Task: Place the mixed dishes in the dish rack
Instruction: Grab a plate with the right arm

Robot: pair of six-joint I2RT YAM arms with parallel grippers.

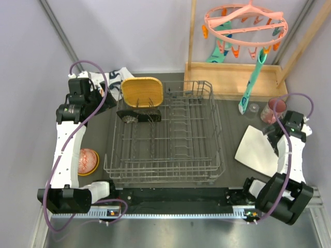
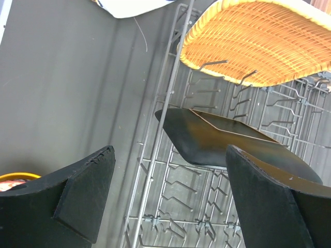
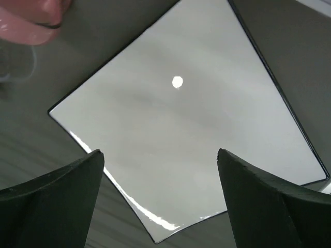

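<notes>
The dish rack (image 1: 170, 155) stands mid-table. At its far left corner the yellow plate (image 1: 142, 92) leans on the prongs, and the black floral plate (image 1: 138, 115) lies tilted just in front of it. My left gripper (image 1: 107, 99) hovers open just outside that corner; its wrist view shows the black plate (image 2: 217, 139), the yellow plate's underside (image 2: 258, 41) and the rack wires (image 2: 170, 206). My right gripper (image 1: 271, 136) is open above the pale plate (image 1: 254, 149), which lies flat on the table (image 3: 196, 119). The pink cup (image 1: 272, 110) and small clear glass (image 1: 253, 108) stand behind it.
An orange bowl (image 1: 88, 160) sits left of the rack beside the left arm. A white printed cloth (image 1: 116, 77) lies at the back left. A wooden tray (image 1: 232, 77) stands at the back right, under a pink peg hanger (image 1: 245, 23) with teal socks (image 1: 253, 77) dangling.
</notes>
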